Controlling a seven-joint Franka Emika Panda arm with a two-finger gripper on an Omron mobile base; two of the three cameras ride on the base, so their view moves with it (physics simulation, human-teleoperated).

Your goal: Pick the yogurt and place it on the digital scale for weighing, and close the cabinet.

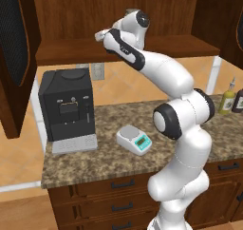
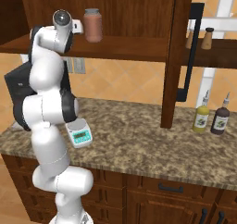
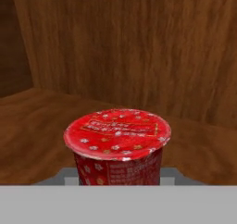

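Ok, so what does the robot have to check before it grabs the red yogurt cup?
1. The yogurt stands upright on the shelf, centred before the hand: ok.
2. Fingers on both sides of the cup: cannot tell, the tips are hidden.
3. The digital scale has a bare plate, display lit: ok.
4. The jar stands apart from the hand: ok.
5. The cabinet doors closed: not ok, still open.
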